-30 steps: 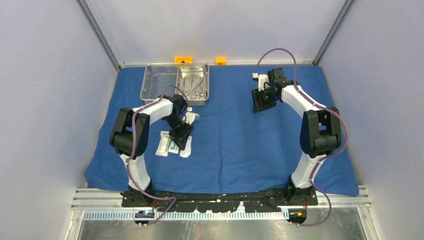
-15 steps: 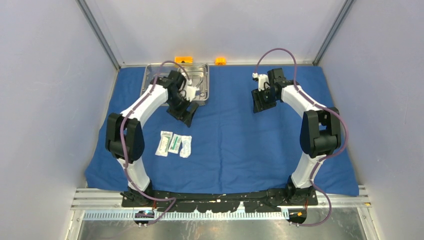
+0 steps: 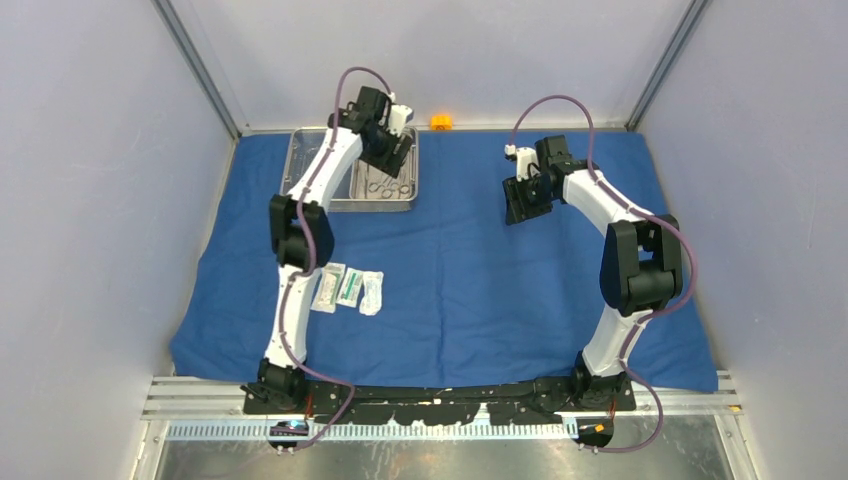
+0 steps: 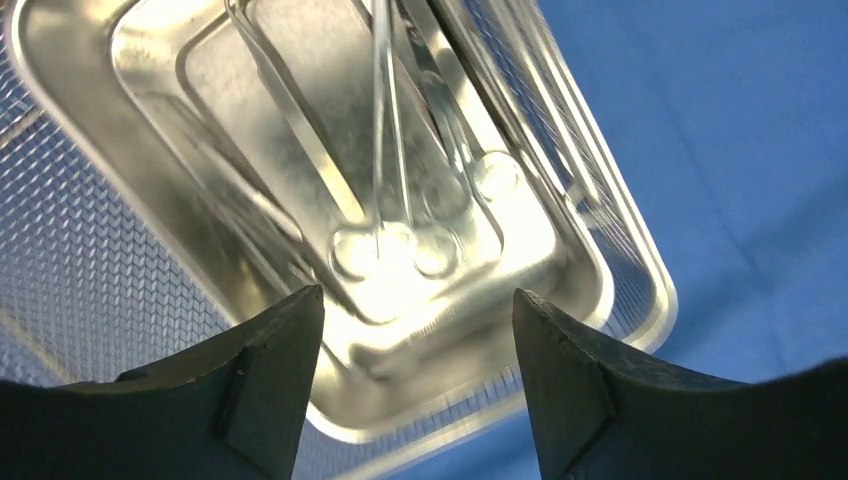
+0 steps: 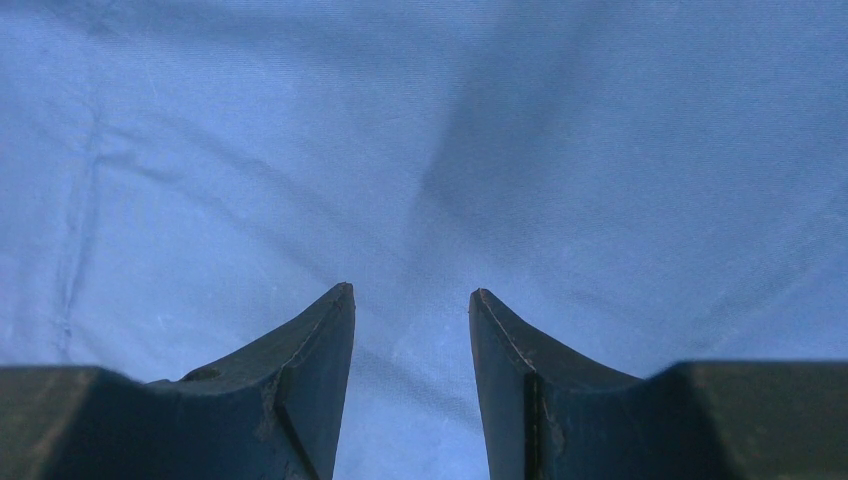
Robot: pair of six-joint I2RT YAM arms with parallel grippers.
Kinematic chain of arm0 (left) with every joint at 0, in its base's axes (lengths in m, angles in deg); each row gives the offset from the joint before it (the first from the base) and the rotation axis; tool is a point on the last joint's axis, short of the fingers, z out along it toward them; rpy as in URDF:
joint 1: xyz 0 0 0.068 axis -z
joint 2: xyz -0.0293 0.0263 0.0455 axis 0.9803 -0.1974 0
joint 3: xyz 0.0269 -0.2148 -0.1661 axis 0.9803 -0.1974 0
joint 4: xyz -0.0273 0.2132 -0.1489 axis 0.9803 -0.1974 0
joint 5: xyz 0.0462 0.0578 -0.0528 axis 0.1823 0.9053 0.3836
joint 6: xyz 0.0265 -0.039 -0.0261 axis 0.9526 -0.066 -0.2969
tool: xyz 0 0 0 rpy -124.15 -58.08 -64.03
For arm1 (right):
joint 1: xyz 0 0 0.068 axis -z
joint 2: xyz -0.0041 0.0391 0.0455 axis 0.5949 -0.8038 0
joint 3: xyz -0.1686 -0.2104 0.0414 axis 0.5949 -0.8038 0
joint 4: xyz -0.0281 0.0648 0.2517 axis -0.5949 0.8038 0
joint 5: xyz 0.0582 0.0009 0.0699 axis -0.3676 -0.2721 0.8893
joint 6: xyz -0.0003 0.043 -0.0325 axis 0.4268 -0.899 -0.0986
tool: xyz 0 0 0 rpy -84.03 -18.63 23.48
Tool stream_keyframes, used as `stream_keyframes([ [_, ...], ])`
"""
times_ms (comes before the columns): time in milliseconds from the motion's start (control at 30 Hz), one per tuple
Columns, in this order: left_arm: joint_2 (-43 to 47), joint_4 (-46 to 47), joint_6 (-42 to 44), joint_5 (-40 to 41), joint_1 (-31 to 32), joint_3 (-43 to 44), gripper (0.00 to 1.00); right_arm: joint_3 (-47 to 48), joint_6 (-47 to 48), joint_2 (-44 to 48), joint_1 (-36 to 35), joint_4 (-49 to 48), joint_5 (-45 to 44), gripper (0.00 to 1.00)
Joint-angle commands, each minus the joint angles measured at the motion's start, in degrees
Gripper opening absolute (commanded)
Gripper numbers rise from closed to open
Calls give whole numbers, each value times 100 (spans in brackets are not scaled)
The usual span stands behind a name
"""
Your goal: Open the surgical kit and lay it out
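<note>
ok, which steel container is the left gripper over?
The smaller solid steel tray holding the thin steel scissors and forceps, not the larger steel mesh basket it sits in. The left gripper hangs open above it.

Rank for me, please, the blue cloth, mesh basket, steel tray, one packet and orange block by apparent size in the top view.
Largest to smallest:
1. blue cloth
2. mesh basket
3. steel tray, lying inside the basket
4. packet
5. orange block, clearly shorter than the packet

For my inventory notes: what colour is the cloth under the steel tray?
Blue; the cloth shows best in the top external view.
</note>
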Motion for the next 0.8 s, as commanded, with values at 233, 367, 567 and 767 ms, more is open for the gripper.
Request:
stream_keyframes([
  [233, -1373, 639, -744, 458, -298, 1105, 60, 203, 92, 65, -5, -81, 26, 51],
  [367, -1428, 715, -933, 70, -438, 1089, 58, 210, 110, -6, -3, -81, 6, 51],
  [567, -1535, 718, -973, -310, -442, 1029, 57, 223, 115, -96, -7, -76, -12, 51],
  [767, -1581, 918, -1085, -600, -442, 1027, 57, 245, 118, -148, -8, -42, -12, 51],
])
